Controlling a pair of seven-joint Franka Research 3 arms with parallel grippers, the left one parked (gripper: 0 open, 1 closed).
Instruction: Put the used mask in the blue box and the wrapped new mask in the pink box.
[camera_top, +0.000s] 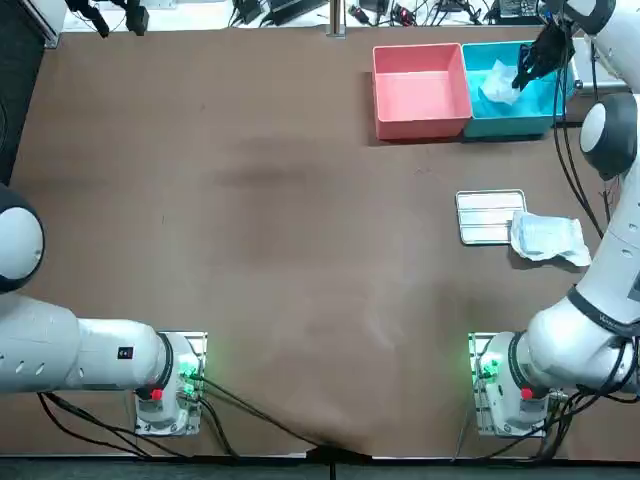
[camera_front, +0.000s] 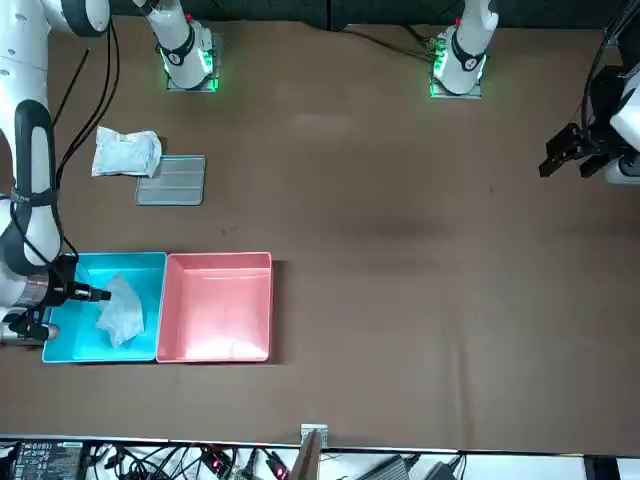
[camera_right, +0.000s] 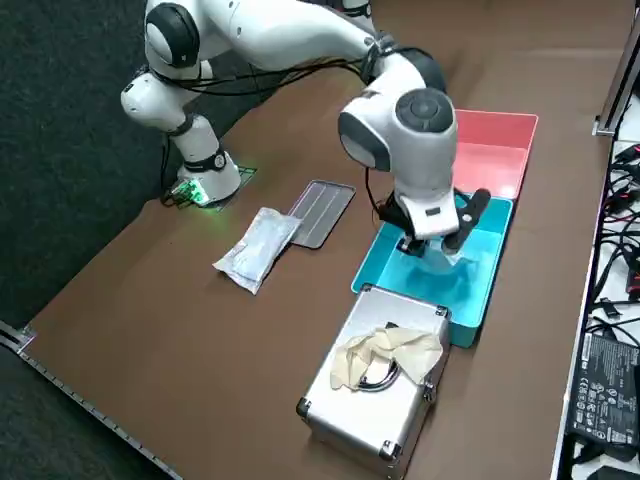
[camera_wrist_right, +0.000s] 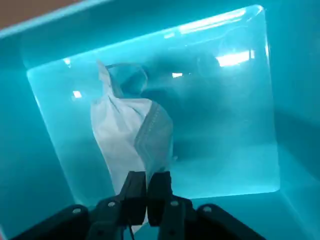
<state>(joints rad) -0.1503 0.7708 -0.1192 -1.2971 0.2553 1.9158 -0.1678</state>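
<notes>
Only wrist view shows claw (camera_wrist_right: 146, 194) pinching mask (camera_wrist_right: 131, 134) in blue box (camera_wrist_right: 296, 105).

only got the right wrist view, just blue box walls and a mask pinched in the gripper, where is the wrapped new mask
observer: The wrapped new mask lies on the table between the boxes and the right arm's base, touching a flat metal tray.
operator: which side is the pink box
observer: In the top view the pink box sits against the blue box's left wall.
operator: anything close i could hit
observer: A metal case with gloves on it stands beside the blue box, opposite the pink box, near the right gripper holding the used mask inside.
</notes>
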